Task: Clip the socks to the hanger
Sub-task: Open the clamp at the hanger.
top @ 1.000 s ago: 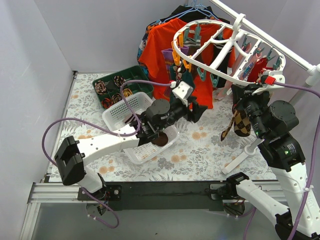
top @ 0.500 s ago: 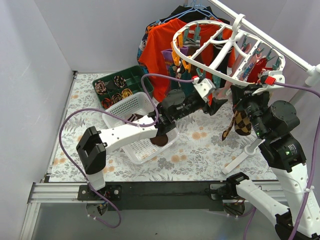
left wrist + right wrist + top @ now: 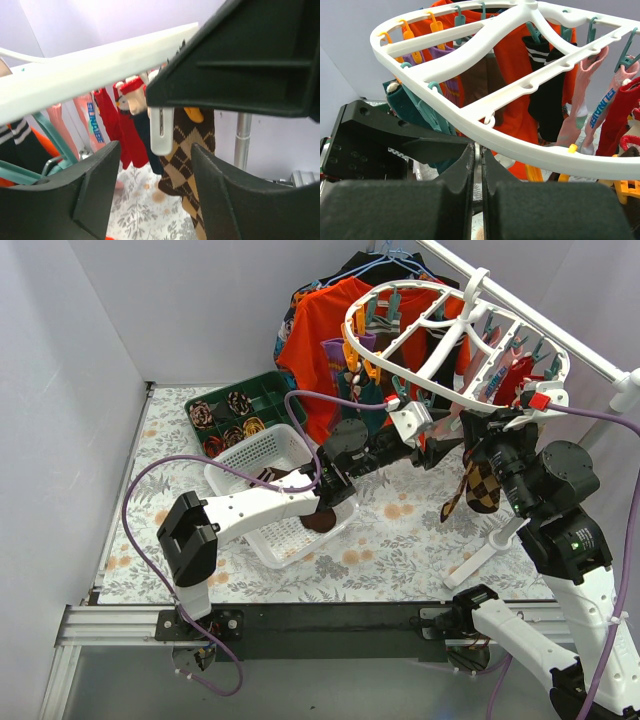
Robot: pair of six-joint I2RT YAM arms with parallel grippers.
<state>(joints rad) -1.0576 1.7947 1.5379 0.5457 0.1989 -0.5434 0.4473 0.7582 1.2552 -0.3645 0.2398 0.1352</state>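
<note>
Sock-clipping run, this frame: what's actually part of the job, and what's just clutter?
Job:
- hanger
- argyle sock, hanging from the hanger behind the right gripper, jaws shut
- left gripper, jaws open, just under the hanger's rim

Clutter:
- orange T-shirt
- white basket
- green tray of rolled socks

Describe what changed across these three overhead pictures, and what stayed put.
The left gripper swung right, from over the basket to just under the hanger, jaws open and empty. The right gripper stayed shut on a small white piece at the hanger's rim; hanger and basket held still.
</note>
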